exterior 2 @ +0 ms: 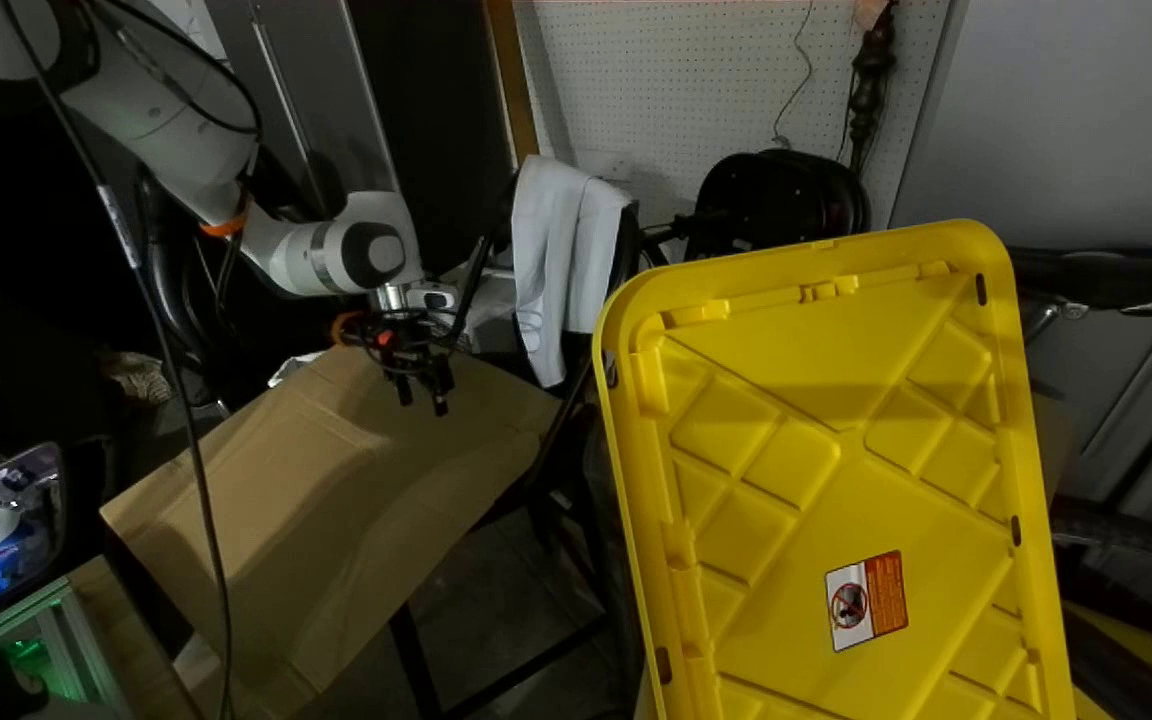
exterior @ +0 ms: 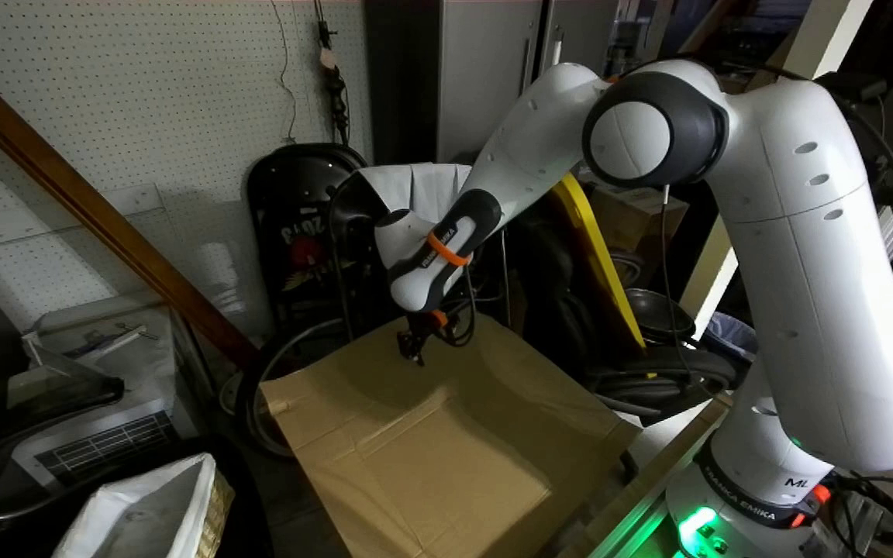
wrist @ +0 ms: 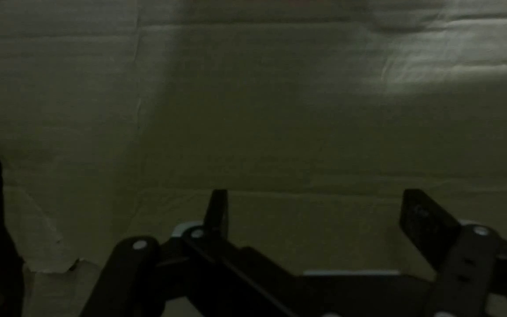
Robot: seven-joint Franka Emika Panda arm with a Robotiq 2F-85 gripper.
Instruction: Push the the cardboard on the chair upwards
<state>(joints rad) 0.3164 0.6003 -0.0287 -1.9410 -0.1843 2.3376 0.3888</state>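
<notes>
Zero hold on anything: note the fingers (wrist: 429, 229) spread wide, pointing down over the cardboard (exterior: 446, 442) (hard to tell whether touching). Find it lying across the chair (exterior 2: 416, 660), reaching near the white cloth (exterior 2: 566, 250). Reading "upwards" as probably toward the cloth, press lightly near mid-width, then slide slowly; ease off at any buckling or sideways swing.

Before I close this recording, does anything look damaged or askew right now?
Yes, the cardboard looks worn. The wrist view shows a ragged, apparently torn patch near its edge at lower left, with an uneven lower border. Creases, perhaps old box folds, also cross it.
</notes>
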